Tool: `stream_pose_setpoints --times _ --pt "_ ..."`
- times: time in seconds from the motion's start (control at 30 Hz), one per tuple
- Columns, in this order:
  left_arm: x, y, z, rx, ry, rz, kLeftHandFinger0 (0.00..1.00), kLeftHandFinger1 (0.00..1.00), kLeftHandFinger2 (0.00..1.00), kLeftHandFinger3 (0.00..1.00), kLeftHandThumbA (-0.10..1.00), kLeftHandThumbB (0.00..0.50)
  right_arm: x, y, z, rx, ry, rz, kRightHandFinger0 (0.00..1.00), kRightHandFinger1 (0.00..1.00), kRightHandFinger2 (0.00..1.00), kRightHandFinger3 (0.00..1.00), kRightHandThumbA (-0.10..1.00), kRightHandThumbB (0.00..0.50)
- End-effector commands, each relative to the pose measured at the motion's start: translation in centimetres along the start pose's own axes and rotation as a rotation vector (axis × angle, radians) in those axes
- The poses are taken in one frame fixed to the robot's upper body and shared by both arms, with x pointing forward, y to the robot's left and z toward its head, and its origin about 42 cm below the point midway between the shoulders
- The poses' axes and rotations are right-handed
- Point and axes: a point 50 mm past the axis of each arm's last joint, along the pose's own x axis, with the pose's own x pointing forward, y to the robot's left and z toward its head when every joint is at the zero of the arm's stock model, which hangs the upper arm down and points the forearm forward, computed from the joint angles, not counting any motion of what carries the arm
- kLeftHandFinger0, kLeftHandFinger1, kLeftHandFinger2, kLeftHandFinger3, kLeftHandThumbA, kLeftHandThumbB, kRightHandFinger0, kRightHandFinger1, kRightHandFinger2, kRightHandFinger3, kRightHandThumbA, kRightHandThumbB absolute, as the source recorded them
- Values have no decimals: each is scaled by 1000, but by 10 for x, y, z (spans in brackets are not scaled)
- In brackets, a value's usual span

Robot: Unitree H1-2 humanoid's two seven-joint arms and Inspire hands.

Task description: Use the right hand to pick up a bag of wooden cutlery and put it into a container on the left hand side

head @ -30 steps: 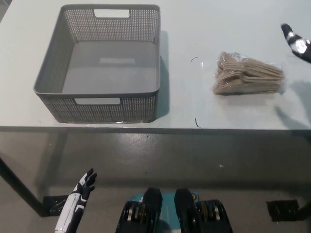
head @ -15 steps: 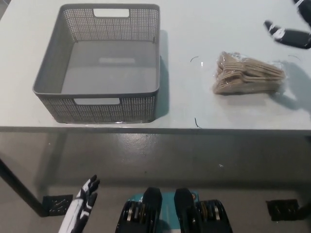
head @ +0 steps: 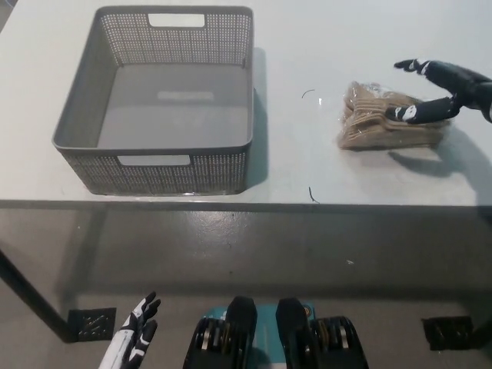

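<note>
Black right hand (head: 465,91), white patches on slim fingers; white left hand (head: 137,336), black fingertips

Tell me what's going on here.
The robot's black right hand is open over the cutlery bag on the right of the table, not closed on it. The grey basket sits to the left, without the bag. The white left hand hangs open below the table edge.
</note>
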Motion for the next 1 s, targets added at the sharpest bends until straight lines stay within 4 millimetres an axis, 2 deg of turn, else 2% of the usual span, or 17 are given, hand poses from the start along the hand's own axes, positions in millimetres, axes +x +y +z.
stream_pose_setpoints --times 0.0,0.07,0.57,0.83,0.97 --pt "4 8 6 23 -54 12 1000 1000 1000 1000 951 305 -5 -37 9 -95 -17 20 1000 1000 1000 1000 687 500" --pt "4 9 6 23 -56 7 1000 1000 1000 1000 959 320 -7 -39 9 -116 -15 26 1000 1000 1000 1000 678 500" --pt "3 12 5 40 -51 -1 1000 1000 1000 1000 965 318 -19 -65 14 -213 15 17 1000 1000 1000 1000 650 500" --pt "2 13 4 47 -50 -16 1000 1000 1000 1000 976 321 -24 -84 15 -243 34 -11 1000 1000 1000 1000 683 500" --pt "1 12 3 51 -45 -16 1000 1000 1000 1000 979 327 -22 -86 16 -255 47 0 1000 1000 1000 1000 692 500"
